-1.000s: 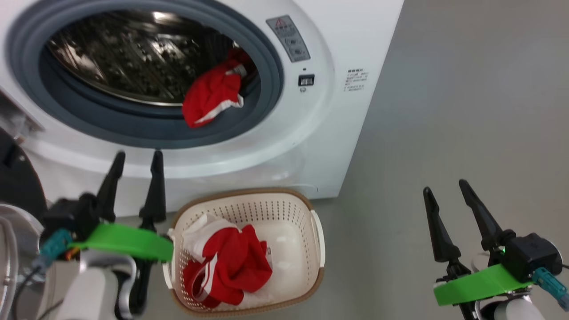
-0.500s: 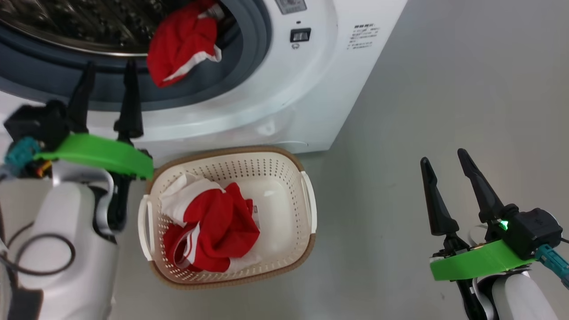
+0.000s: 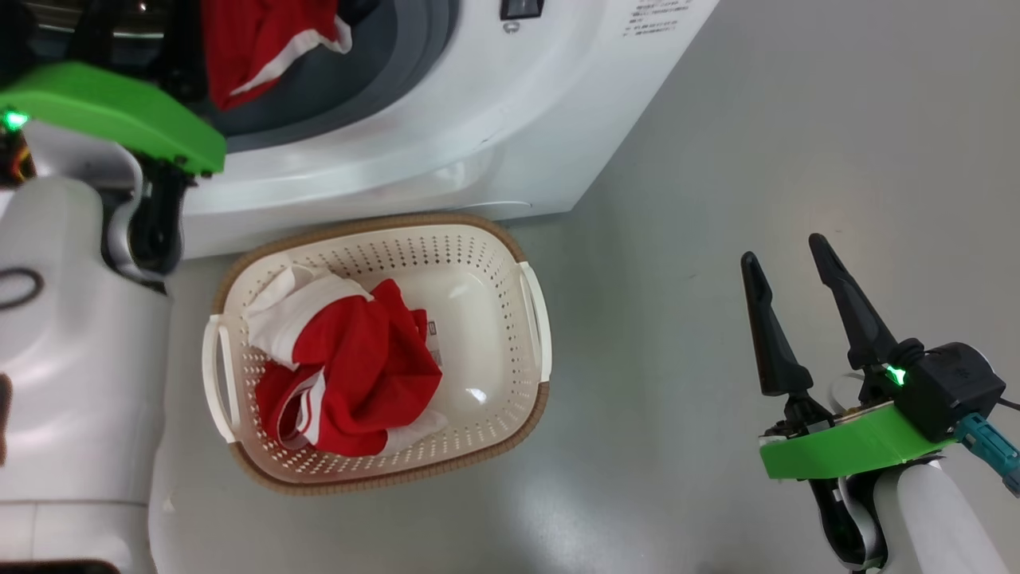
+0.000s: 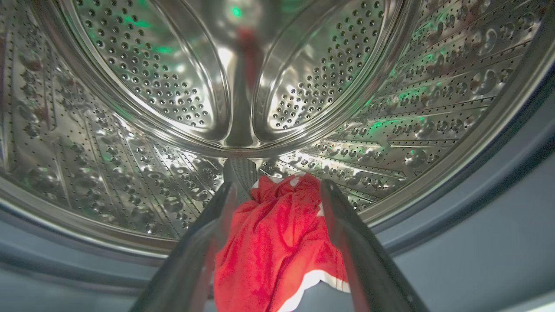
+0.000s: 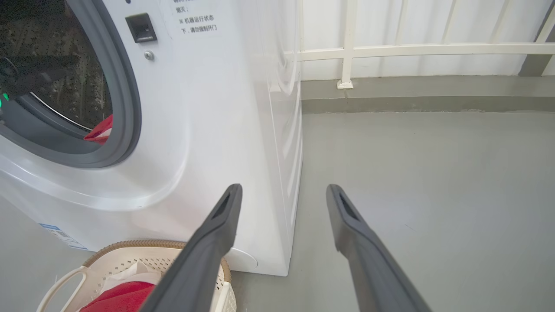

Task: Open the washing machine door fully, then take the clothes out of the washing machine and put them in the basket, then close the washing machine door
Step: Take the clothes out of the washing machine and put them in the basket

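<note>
The washing machine (image 3: pixel 446 143) stands open at the top left; its door is out of view. A red garment with white trim (image 4: pixel 277 247) lies on the grey rubber ring at the mouth of the steel drum (image 4: pixel 130 95). My left gripper (image 4: pixel 277 188) is open inside the opening, one finger on each side of that garment. More red and white clothes (image 3: pixel 351 375) lie in the cream basket (image 3: pixel 494 319) on the floor in front of the machine. My right gripper (image 3: pixel 782 249) hovers open and empty over the floor, to the right of the basket.
Grey floor (image 3: pixel 717 159) stretches to the right of the machine. In the right wrist view a white railing (image 5: pixel 390 50) above a low kerb runs behind the machine (image 5: pixel 208 130). My pale left forearm (image 3: pixel 72 359) stands close to the basket's left handle.
The head camera has tilted down, so the machine slid up the picture. My left gripper has gone forward into the drum opening toward the red garment. The right gripper has sunk a little.
</note>
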Motion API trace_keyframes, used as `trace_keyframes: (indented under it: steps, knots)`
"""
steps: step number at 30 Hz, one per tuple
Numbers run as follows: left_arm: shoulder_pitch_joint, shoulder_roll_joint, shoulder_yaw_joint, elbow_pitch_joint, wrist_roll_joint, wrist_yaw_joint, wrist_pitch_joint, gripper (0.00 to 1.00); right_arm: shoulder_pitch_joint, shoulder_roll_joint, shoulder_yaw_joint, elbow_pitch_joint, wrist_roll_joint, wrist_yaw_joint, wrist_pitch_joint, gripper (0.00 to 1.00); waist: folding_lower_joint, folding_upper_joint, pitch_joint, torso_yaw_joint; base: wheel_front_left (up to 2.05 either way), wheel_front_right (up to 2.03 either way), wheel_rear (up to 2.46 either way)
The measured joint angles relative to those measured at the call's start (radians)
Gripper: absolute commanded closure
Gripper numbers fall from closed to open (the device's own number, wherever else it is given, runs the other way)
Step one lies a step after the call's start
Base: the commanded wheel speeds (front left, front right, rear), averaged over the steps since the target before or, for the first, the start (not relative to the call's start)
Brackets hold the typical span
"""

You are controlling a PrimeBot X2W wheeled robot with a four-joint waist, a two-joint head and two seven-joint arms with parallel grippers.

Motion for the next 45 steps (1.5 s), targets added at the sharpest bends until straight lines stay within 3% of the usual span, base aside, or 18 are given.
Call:
trace_keyframes:
  steps: [11, 16, 22, 31, 32, 33, 34, 45]
  knots:
    - [-0.176, 0.026, -0.077, 0.199, -0.043, -0.017, 0.223, 0.00, -0.033, -0.001, 0.009, -0.013, 0.012, 0.000, 0.000, 0.00, 0.0000, 0.0000, 0.047, -0.029, 0.00, 0.00, 0.00]
    - [-0.228, 0.053, -0.107, 0.288, -0.028, 0.005, 0.317, 0.00, -0.038, -0.001, 0.026, -0.026, 0.037, 0.000, 0.000, 0.00, 0.0000, 0.0000, 0.057, -0.047, 0.00, 0.00, 0.00]
    - [-0.257, 0.074, -0.141, 0.363, 0.005, 0.020, 0.380, 0.00, -0.039, -0.001, 0.042, -0.041, 0.048, 0.000, 0.000, 0.00, 0.0000, 0.0000, 0.066, -0.066, 0.00, 0.00, 0.00]
    - [-0.275, 0.090, -0.160, 0.428, 0.013, 0.028, 0.386, 0.00, -0.044, -0.001, 0.071, -0.048, 0.063, 0.000, 0.000, 0.00, 0.0001, 0.0000, 0.072, -0.089, 0.00, 0.00, 0.00]
    - [-0.276, 0.089, -0.161, 0.432, 0.013, 0.028, 0.385, 0.18, -0.045, -0.001, 0.072, -0.048, 0.063, 0.000, 0.000, 0.00, 0.0000, 0.0000, 0.072, -0.091, 0.00, 0.00, 0.00]
    - [-0.276, 0.090, -0.163, 0.437, 0.013, 0.027, 0.380, 0.48, -0.045, -0.001, 0.072, -0.048, 0.063, 0.000, 0.000, 0.00, 0.0000, 0.0000, 0.071, -0.092, 0.00, 0.00, 0.00]
    - [-0.277, 0.089, -0.166, 0.445, 0.012, 0.026, 0.373, 1.00, -0.045, -0.001, 0.074, -0.047, 0.063, 0.000, 0.000, 0.00, 0.0001, 0.0000, 0.070, -0.094, 0.00, 0.00, 0.00]
    - [-0.280, 0.085, -0.202, 0.446, 0.026, 0.008, 0.243, 1.00, -0.045, -0.001, 0.080, -0.037, 0.063, 0.000, 0.000, 0.00, 0.0000, 0.0000, 0.046, -0.087, 0.00, 0.00, 0.00]
